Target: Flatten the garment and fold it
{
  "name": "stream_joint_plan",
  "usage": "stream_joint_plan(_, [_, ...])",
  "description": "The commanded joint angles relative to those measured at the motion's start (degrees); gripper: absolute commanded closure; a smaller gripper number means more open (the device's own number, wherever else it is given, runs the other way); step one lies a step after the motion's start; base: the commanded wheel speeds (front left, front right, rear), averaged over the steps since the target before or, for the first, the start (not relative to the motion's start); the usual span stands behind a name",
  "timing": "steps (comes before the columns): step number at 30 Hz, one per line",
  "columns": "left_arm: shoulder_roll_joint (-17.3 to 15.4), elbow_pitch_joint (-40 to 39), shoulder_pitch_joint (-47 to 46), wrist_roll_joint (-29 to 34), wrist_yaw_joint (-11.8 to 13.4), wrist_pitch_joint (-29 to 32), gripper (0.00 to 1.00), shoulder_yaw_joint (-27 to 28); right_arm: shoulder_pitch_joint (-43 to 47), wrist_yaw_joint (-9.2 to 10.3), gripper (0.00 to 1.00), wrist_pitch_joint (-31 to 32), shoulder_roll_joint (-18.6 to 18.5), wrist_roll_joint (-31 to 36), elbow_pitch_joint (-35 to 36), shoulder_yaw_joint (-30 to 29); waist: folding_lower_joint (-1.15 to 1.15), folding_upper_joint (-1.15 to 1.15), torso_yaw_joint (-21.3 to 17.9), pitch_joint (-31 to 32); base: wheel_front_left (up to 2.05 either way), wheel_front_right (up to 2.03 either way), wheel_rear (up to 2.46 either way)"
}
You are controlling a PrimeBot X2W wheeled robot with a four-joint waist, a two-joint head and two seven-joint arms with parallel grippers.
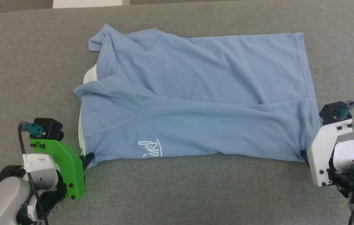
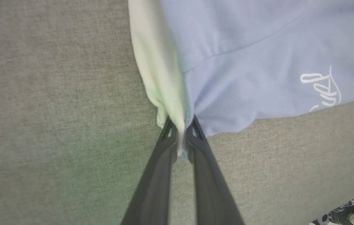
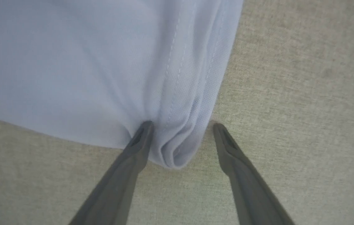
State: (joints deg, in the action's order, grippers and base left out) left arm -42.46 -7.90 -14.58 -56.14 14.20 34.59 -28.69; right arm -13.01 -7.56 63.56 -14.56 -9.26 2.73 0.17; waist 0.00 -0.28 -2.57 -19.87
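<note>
I'm gripping the garment (image 1: 195, 93) at its near-left corner with my left pincer (image 2: 181, 125), right pincer (image 3: 180, 126) straddling its near-right corner, wide open.

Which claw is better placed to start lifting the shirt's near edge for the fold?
Left, likely. The left claw is shut on the shirt at its collar-end corner. The right claw stands open astride the bunched hem corner and must close first.
</note>
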Motion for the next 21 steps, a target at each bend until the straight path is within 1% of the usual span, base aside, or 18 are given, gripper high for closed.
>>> stream_joint_plan(1, [-0.68,0.01,0.94,-0.37,0.55,-0.38,1.0,0.27,-0.2,0.08,0.0,1.76,-0.01,0.24,-1.07,0.85,0.0,0.28,0.64,-0.67,0.0,0.0,0.0])
stream_joint_plan(4, [-0.98,-0.36,1.34,-0.6,0.75,-0.44,1.0,0.56,0.06,0.08,0.0,4.56,0.75,-0.67,-1.69,0.44,0.0,0.28,0.71,-0.71,0.0,0.0,0.0])
stream_joint_plan(5, [-1.03,-0.47,1.46,-0.72,0.8,-0.46,1.0,0.65,-0.03,0.08,0.69,4.7,0.87,-0.77,-1.52,0.18,0.0,0.28,0.72,-0.7,0.0,0.0,0.0])
stream_joint_plan(6, [-1.2,-0.52,1.6,-0.74,0.88,-0.54,1.0,0.79,-0.12,0.08,1.0,4.88,1.11,-1.07,-1.45,-0.28,0.0,0.28,0.69,-0.65,0.0,0.0,0.0])
stream_joint_plan(10, [-1.62,-0.46,2.13,-1.15,1.02,-0.78,1.0,1.34,-0.76,0.08,1.0,4.45,1.23,-1.69,-0.67,-2.09,0.0,0.28,0.57,-0.14,0.0,0.0,0.0])
stream_joint_plan(13, [-1.73,-0.96,2.59,-1.47,1.62,-1.04,1.0,1.89,-1.4,0.08,1.0,2.79,1.23,-2.17,0.15,-3.58,0.0,0.28,0.54,0.81,0.0,0.0,0.0])
stream_joint_plan(18, [-1.97,-1.93,3.56,-2.16,2.49,-1.81,1.0,3.1,-1.11,0.08,1.0,0.34,0.96,-4.24,1.91,-6.31,0.0,0.28,0.85,4.04,0.0,0.0,0.0])
stream_joint_plan(21, [-2.66,-2.8,4.79,-2.32,3.07,-1.76,1.0,3.37,0.74,0.08,1.0,0.67,-0.22,-5.23,3.11,-7.15,0.0,0.28,0.86,5.96,0.0,0.0,0.0])
